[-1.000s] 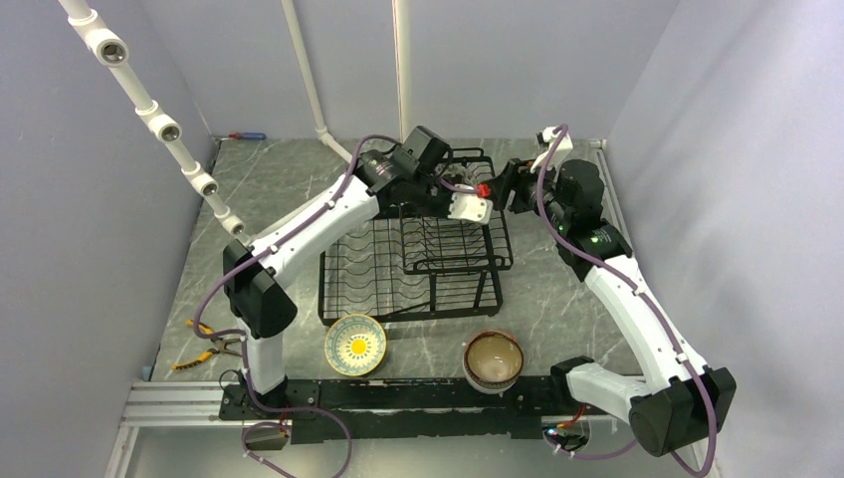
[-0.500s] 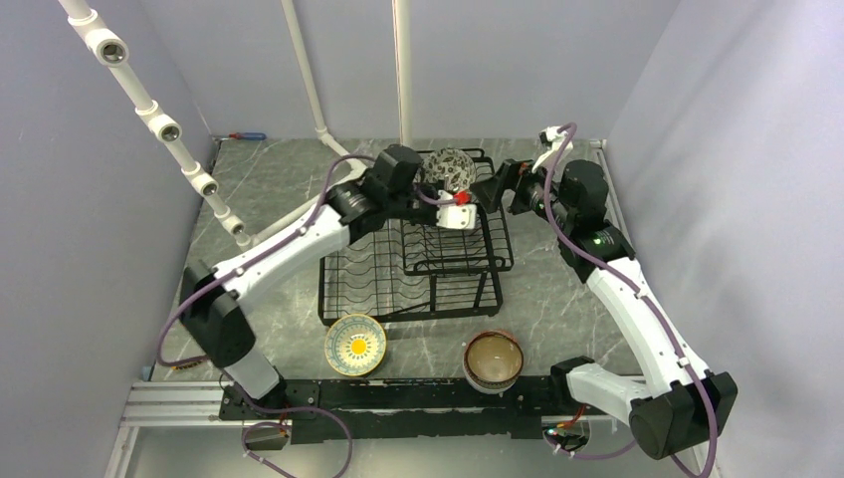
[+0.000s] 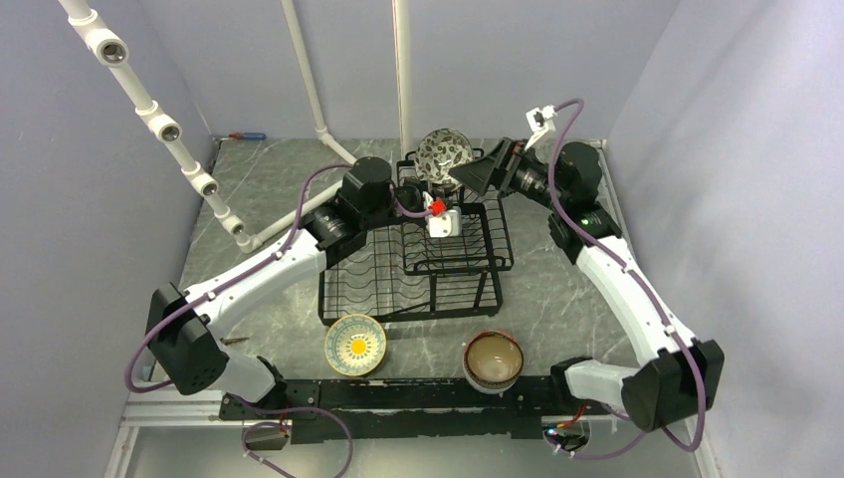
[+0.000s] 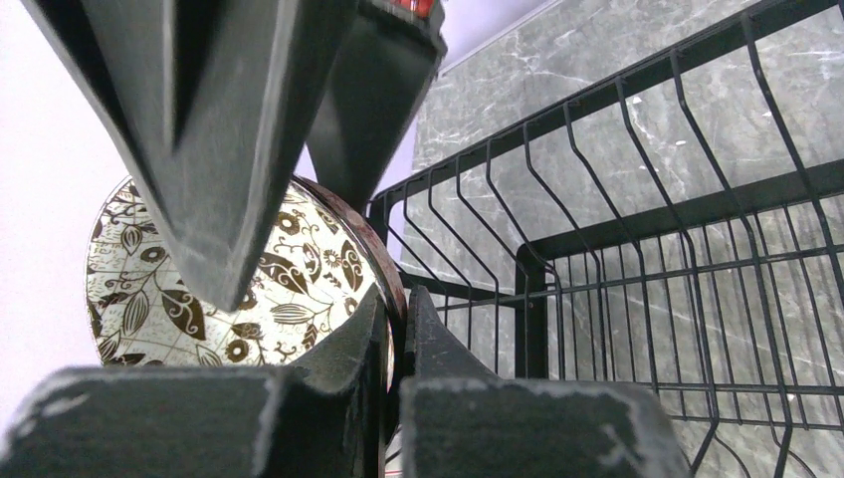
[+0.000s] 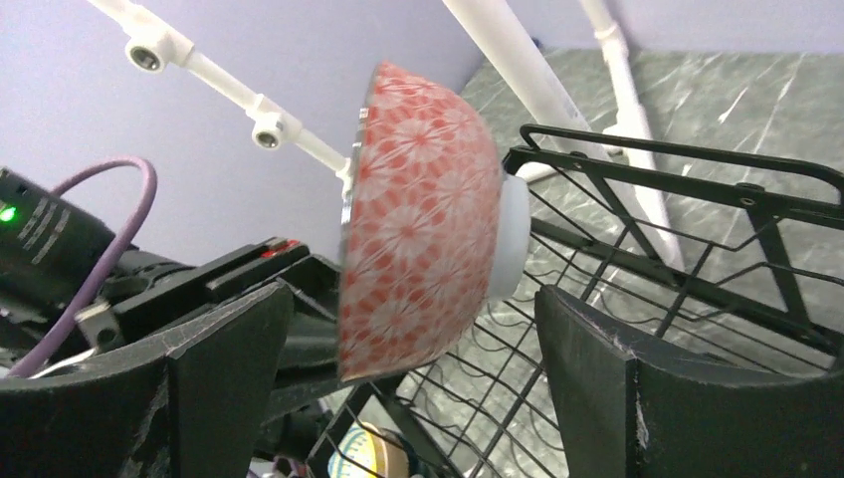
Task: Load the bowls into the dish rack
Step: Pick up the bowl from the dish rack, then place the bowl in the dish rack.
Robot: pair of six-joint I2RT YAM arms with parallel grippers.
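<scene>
One of the bowls (image 3: 444, 154), pink-patterned outside (image 5: 418, 229) and cream with brown leaves inside (image 4: 149, 289), hangs on edge above the back of the dish rack (image 3: 398, 269). My left gripper (image 3: 434, 199) is shut on its brown rim, one finger on each side of the rim (image 4: 395, 299). My right gripper (image 3: 476, 176) is open; its fingers stand on either side of the bowl without touching it (image 5: 413, 294). On the table in front of the rack lie a yellow-centred bowl (image 3: 355, 345) and a short stack of brown-rimmed bowls (image 3: 493, 359).
The black wire rack has a raised basket (image 3: 458, 239) under the held bowl. A white pipe frame (image 3: 159, 124) slants over the left side, and upright pipes (image 3: 401, 70) stand behind the rack. A screwdriver (image 3: 246, 135) lies at the back left. Walls close in on three sides.
The left gripper has shut on the bowl's rim and the right gripper has opened off the bowl. The bowl now sits higher and further back, and the left arm's elbow has swung down-left.
</scene>
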